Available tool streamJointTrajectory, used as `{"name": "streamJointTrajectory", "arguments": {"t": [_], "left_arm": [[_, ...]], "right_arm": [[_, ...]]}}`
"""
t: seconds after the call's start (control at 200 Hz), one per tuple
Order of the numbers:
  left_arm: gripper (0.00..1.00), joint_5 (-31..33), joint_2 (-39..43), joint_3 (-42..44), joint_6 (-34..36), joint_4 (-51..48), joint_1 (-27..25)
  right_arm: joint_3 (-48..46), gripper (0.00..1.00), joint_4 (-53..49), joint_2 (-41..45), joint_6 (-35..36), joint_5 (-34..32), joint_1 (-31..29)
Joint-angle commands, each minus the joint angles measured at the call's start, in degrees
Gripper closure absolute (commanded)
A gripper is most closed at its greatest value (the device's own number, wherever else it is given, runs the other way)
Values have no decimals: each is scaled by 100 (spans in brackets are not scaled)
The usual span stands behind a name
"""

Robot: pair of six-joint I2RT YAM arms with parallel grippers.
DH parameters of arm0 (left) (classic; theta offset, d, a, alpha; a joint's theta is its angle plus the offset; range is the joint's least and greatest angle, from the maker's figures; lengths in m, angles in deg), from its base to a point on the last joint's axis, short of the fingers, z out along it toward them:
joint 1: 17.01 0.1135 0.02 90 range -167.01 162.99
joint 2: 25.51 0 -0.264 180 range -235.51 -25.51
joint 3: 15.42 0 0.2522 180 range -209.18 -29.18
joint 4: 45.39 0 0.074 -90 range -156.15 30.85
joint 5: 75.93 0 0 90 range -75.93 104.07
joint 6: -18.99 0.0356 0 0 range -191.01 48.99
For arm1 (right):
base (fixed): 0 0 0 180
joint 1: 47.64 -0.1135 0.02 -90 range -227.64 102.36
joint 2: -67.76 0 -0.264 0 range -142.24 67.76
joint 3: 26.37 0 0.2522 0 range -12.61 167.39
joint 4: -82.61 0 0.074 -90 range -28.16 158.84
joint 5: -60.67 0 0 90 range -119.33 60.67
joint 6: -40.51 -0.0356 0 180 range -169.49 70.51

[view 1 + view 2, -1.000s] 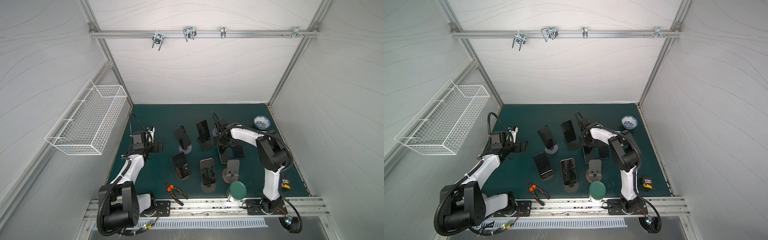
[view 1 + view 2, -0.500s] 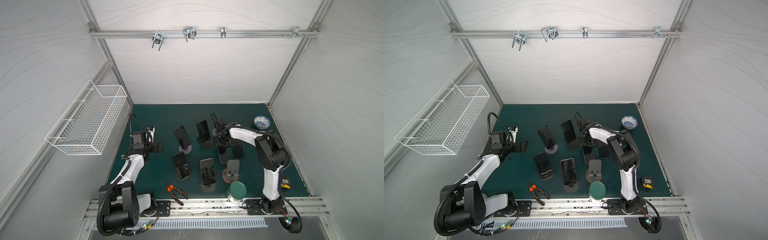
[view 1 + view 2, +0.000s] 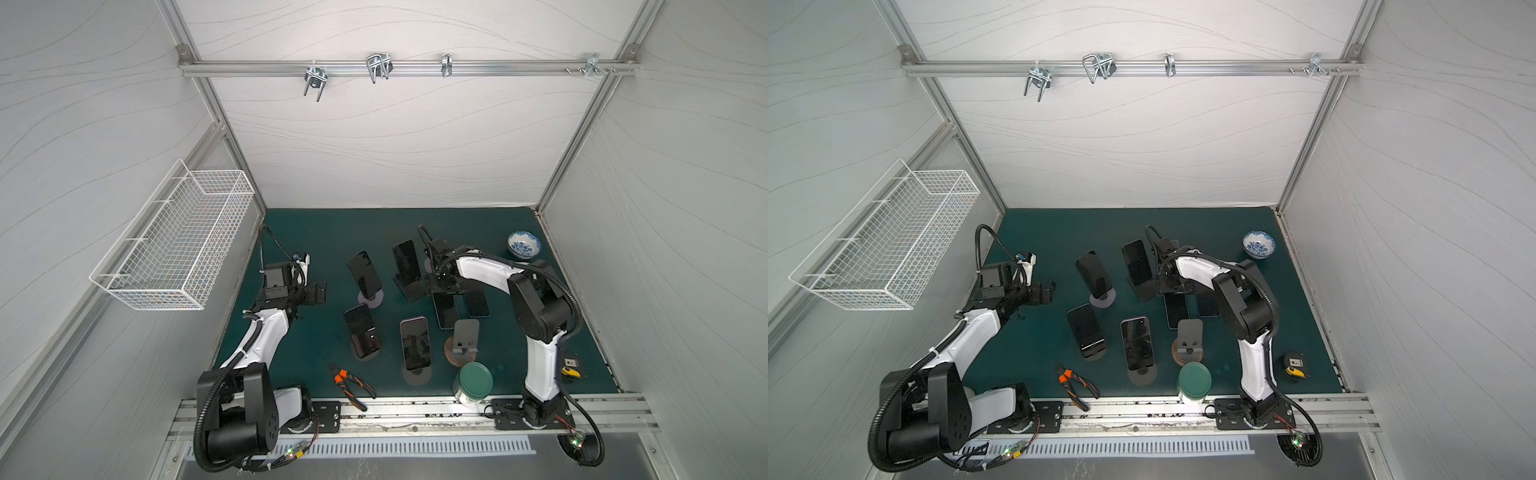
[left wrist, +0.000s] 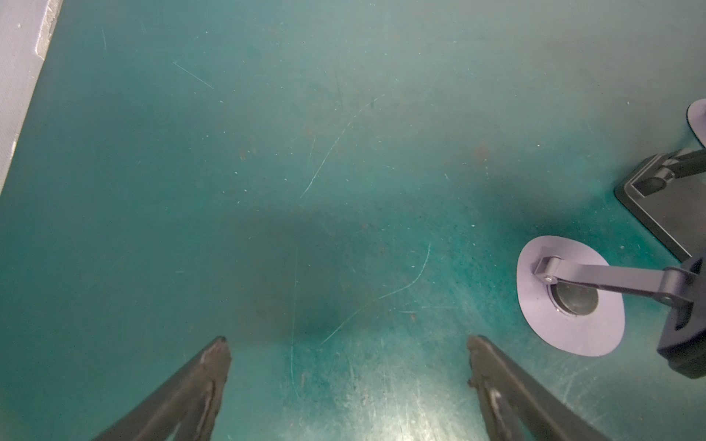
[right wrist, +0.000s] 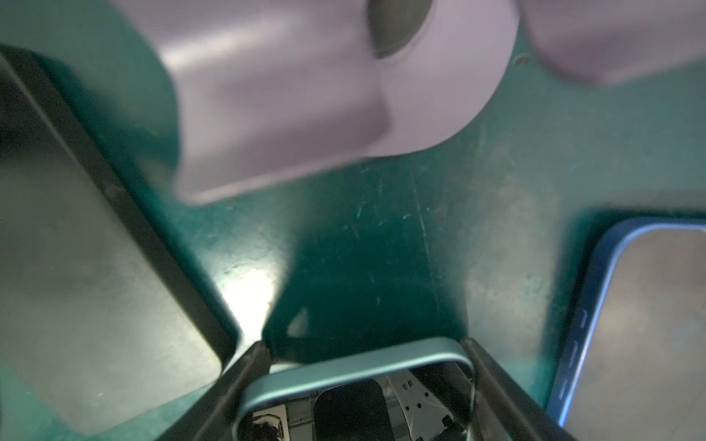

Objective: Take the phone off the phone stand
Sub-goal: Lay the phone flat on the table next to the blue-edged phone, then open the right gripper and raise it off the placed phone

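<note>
Phone (image 5: 355,393) edges sit between jaws of right gripper (image 5: 365,346); grip unclear. Left gripper (image 4: 347,342) gapes wide over open green mat (image 4: 267,152).

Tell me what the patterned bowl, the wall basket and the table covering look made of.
The blue-and-white patterned round bowl: likely glazed ceramic, given blue painted motifs on white. The white wire-mesh wall basket: probably coated steel wire, a thin grid, matte white. The dark green table mat: looks like rubber or vinyl, matte, with fine pale scratches.
</note>
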Motion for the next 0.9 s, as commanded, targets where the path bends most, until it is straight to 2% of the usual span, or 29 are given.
{"name": "streamJointTrajectory", "arguments": {"t": [0.0, 0.46, 0.895], "left_arm": [[2, -96, 106, -90, 65, 125, 18], [2, -100, 139, -64, 64, 147, 17], [2, -219, 136, -64, 126, 120, 12]], "right_arm": [[-472, 20, 120, -776, -56, 250, 38], [-394, 20, 0, -705, 17, 204, 36], [-15, 17, -377, 30, 158, -12, 65]]}}
